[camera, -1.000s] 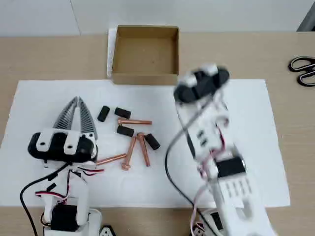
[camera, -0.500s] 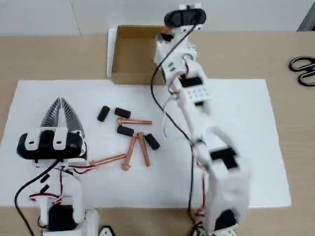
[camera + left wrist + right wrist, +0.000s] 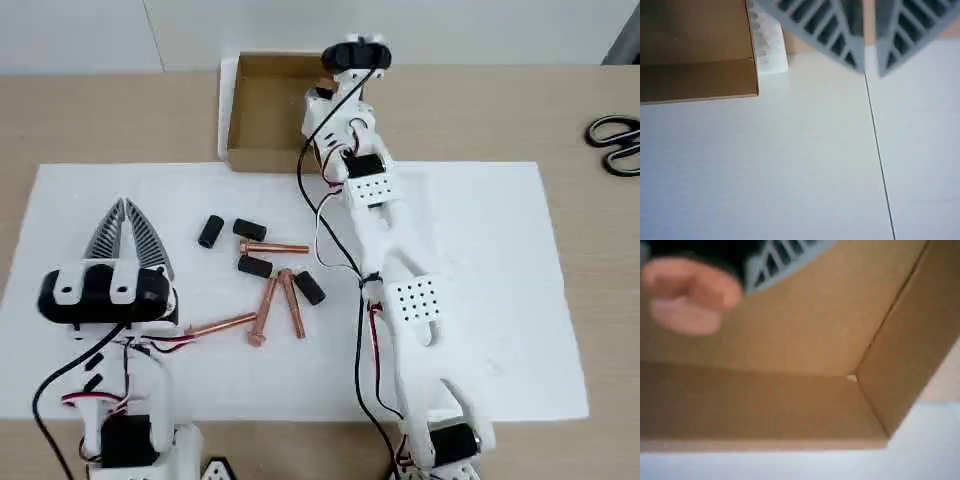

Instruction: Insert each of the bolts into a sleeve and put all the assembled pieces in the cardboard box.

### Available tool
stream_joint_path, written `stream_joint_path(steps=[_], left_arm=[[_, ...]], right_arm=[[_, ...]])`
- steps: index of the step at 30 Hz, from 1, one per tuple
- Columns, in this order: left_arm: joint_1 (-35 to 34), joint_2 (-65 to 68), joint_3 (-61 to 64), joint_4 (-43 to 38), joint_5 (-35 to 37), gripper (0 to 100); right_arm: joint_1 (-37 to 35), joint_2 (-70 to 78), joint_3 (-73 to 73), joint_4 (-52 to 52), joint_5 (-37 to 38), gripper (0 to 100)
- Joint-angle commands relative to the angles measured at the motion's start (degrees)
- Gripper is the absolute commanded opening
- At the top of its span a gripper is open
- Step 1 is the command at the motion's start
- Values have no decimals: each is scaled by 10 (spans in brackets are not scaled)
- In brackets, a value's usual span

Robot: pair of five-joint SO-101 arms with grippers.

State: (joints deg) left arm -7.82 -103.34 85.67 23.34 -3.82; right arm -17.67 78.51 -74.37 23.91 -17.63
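Observation:
My right gripper (image 3: pixel 326 92) hangs over the open cardboard box (image 3: pixel 262 112), shut on a copper bolt in a black sleeve (image 3: pixel 687 295). The right wrist view looks down past a grey finger (image 3: pixel 782 257) into the box's inner corner (image 3: pixel 855 377). Several copper bolts (image 3: pixel 273 247) and several black sleeves (image 3: pixel 255 266) lie loose mid-paper. At the left of the paper my left gripper (image 3: pixel 123 205) is shut and holds nothing, pointing away from the arm's base, well left of the bolts. Its fingertips (image 3: pixel 860 60) hover above the white paper, with the box (image 3: pixel 695 75) farther off.
White paper (image 3: pixel 500 250) covers most of the tan table. Black scissors (image 3: pixel 615 140) lie at the far right edge. A white strip (image 3: pixel 227 100) stands against the box's left wall. The right arm's links stretch from the front edge up to the box.
The right arm swung from above the right part of the paper out to the box and now sits over it. The left arm shifted slightly left.

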Motion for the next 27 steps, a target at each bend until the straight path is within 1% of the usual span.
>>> stream_joint_path(steps=[1,5,7,9,11,13,19,21,23,25,27], left_arm=[[3,-8,-4,-11,0,6],[3,-8,-4,-11,0,6],[3,-8,-4,-11,0,6],[4,-8,-4,-11,0,6],[4,-8,-4,-11,0,6],[2,-8,-4,-11,0,6],[-1,-8,-3,-11,0,6],[-2,-8,-3,-10,-1,6],[-13,-8,-3,-5,-1,6],[-42,-8,-3,-2,-1,6],[-82,-8,-2,-2,-1,6]], right_arm=[[2,11,-83,10,25,5],[3,15,-83,22,30,6],[3,15,-83,22,30,24],[3,15,-83,27,31,84],[3,15,-85,53,31,154],[2,14,-87,80,30,201],[3,14,-149,100,30,180],[2,14,-185,135,30,173],[1,13,-225,192,30,175],[0,-7,-219,249,36,175],[-6,-53,-221,336,70,175]])
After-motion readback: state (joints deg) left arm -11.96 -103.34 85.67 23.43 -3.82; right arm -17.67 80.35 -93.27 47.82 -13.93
